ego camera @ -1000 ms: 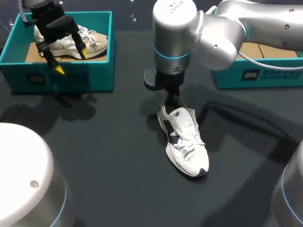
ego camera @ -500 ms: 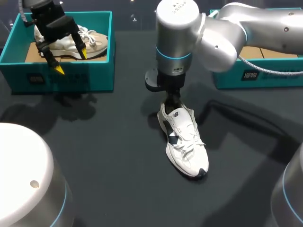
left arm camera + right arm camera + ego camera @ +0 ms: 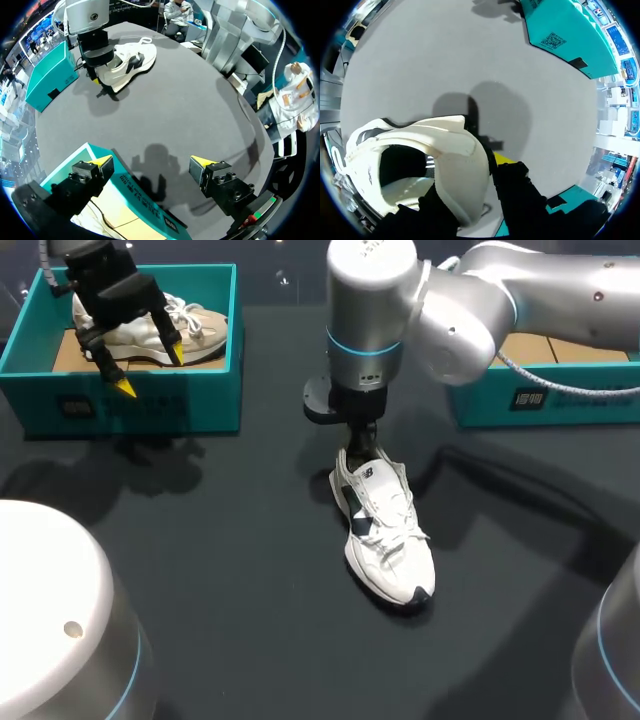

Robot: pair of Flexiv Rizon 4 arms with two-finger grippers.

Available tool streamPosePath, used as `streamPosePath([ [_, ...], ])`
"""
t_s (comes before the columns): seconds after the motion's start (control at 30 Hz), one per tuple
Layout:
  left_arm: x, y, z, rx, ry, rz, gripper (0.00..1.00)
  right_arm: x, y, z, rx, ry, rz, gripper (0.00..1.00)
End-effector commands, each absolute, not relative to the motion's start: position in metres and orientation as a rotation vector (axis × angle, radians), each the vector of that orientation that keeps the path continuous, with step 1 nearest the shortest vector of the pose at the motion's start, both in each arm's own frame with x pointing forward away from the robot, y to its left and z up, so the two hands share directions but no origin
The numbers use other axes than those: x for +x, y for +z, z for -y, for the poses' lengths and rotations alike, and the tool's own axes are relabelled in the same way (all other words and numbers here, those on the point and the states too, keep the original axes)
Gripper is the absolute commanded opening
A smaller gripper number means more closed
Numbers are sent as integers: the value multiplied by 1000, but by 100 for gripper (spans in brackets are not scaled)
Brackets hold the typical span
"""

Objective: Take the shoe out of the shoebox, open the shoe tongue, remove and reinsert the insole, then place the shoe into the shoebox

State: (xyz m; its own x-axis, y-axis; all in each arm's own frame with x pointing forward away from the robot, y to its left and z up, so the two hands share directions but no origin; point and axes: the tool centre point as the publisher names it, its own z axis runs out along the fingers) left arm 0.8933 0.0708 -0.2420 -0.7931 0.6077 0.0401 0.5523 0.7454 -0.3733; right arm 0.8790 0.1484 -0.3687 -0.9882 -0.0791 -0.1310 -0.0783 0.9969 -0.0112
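The dark table (image 3: 220, 570) carries everything. The right arm (image 3: 480, 310) comes in over it, and the teal shoebox (image 3: 560, 400) it must fill later stands behind and to the side of this arm's gripper, well apart. The white shoe (image 3: 385, 530) lies directly under the right gripper (image 3: 362, 445), with the toe pointing away from it and the sole on the table or very close to it; I cannot tell which. I judge the shoe to be light, with a soft upper that gives under pressure and a firmer sole. The padded heel wall (image 3: 465, 170) is therefore a good place to hold, because it is the stiffest part of the opening. The tongue and laces (image 3: 392, 512) are floppy and will need a gentle pull. In the right wrist view the gripper (image 3: 480, 185) stands narrow and clamps this heel wall, one finger inside the shoe and one outside. The left gripper (image 3: 150, 368) hangs spread wide and holds nothing. Under it is a second teal box (image 3: 150, 400) with a beige shoe (image 3: 190, 325) in it.
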Motion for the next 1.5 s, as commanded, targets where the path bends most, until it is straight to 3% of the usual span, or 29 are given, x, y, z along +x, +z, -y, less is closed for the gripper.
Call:
streamPosePath([
  [0.03, 893, -242, -71, -933, 516, 2784, 100, 877, -329, -134, -84, -28, -3003, 0],
  [0.23, 893, -242, -71, -933, 516, 2784, 100, 894, -270, -117, -37, -34, -2994, 0],
  [0.73, 893, -242, -71, -933, 516, 2784, 100, 896, -270, -119, -23, -45, -2995, 0],
  [1.23, 893, -242, -71, -933, 516, 2784, 100, 966, -152, -46, 38, -291, -2917, 0],
  [1.5, 893, -242, -71, -933, 516, 2784, 100, 981, -147, -25, 152, -257, -2908, 0],
])
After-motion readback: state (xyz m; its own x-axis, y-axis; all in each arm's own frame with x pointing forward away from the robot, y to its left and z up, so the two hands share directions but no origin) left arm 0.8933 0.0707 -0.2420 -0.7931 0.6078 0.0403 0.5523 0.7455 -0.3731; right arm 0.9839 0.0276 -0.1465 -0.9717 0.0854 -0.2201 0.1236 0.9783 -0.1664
